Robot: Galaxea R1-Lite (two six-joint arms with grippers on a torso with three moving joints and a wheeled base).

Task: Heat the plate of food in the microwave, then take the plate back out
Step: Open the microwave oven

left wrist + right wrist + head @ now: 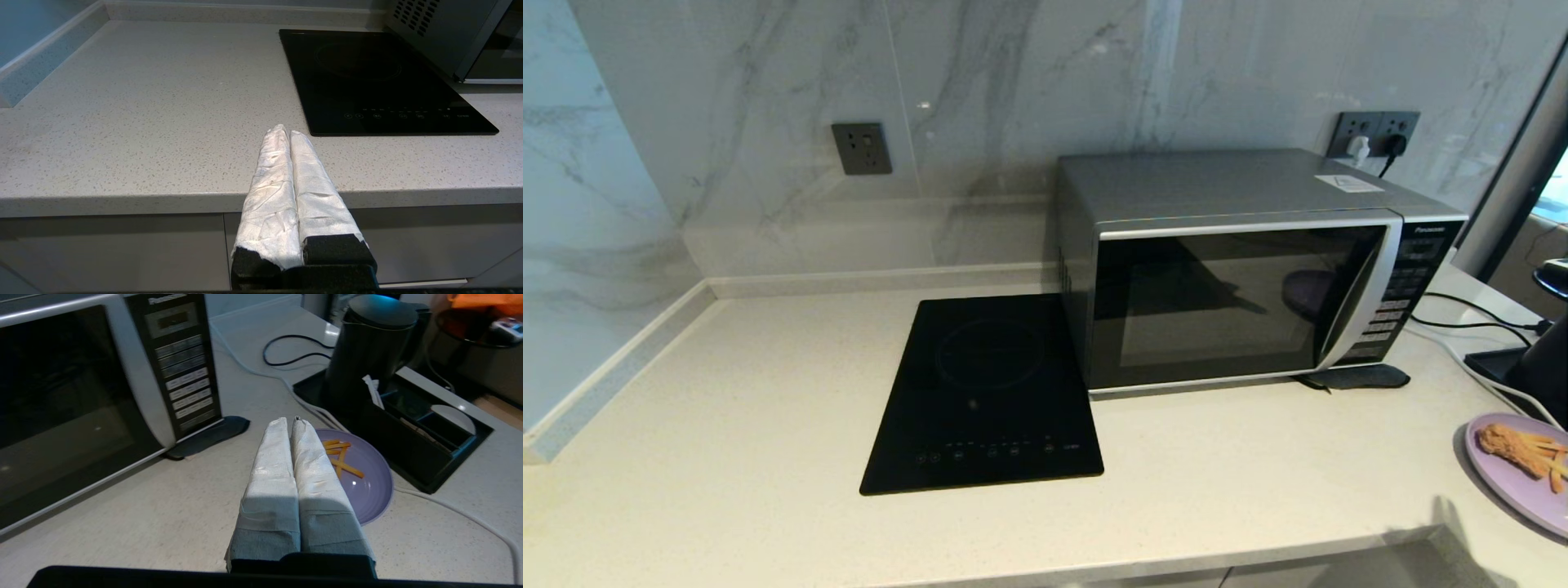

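Lilac plate of food (1515, 482) sits at desk (768, 408) right edge, microwave (1241, 269) door shut. Right pincer (289, 421) clenched above plate; left pincer (284, 132) clenched, parked. Risk: nudging plate off edge.

At the lower right edge of your head view, the plate of food (1515, 478) is cut off by the frame. In your right wrist view, the right pincer (291, 421) hides the plate's left side, chicken included. The microwave (1233, 269) interior stays dark behind glass; its button labels are too small to read.
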